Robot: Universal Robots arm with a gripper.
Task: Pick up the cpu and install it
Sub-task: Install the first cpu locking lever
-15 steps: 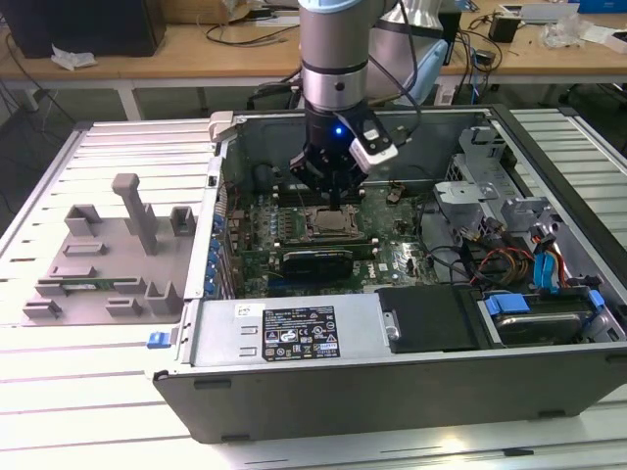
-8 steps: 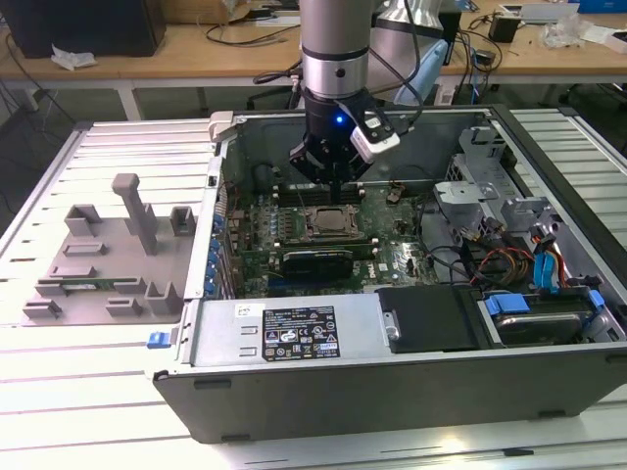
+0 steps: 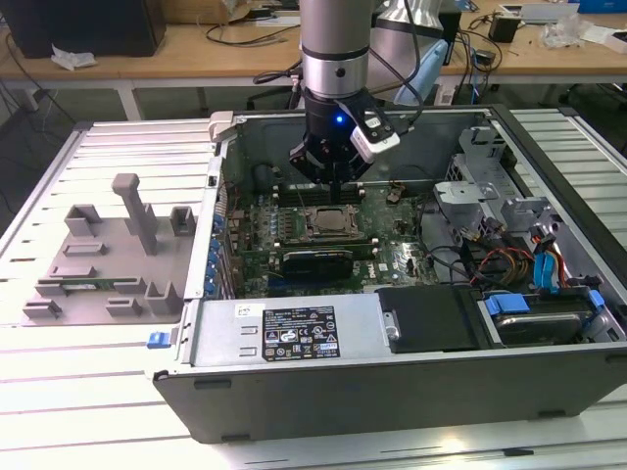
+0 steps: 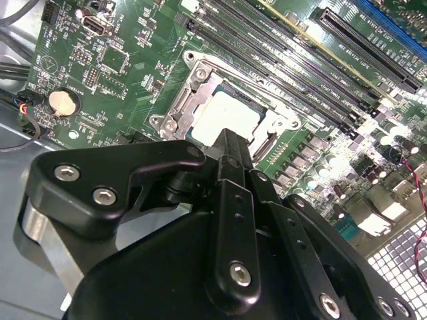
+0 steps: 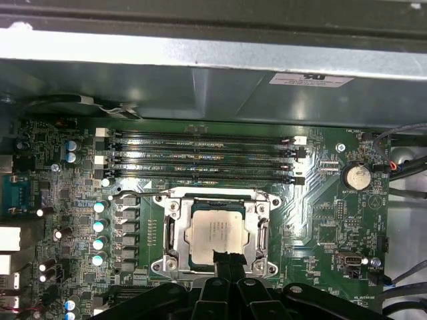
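Clock bearings are read on the exterior view, with 12 pointing to the far side of the scene.

We see an open computer case (image 3: 294, 338) lying on a white slatted table (image 3: 59, 392), its green motherboard (image 3: 392, 259) exposed. The arm comes down into the case from 12 o'clock. The gripper (image 3: 336, 186) hangs over the middle of the board, appearing just at 12 o'clock of the socket frame (image 3: 328, 223).

The cpu (image 5: 219, 232) lies flat inside that socket frame, silver top up, square to the metal bracket around it. It sits on the board, not in the gripper. In both wrist views the fingers (image 5: 225, 261) are pressed together into one black tip, with nothing pinched between them. In the first wrist view that tip overlaps one edge of the cpu. We cannot tell whether it touches the lid or hovers just above it.

Memory slots (image 5: 200, 157) run in parallel rows at 12 o'clock of the socket, between it and the case's far wall. A coin cell (image 5: 357, 177) sits on the board well apart from the socket.

At 9 o'clock of the case, gray fixture blocks (image 3: 108, 255) stand on the table, one post upright. At 3 o'clock inside the case lies a tangle of coloured cables (image 3: 519, 259). At 5 o'clock of the board, a black box (image 3: 431, 318) sits against the near wall.
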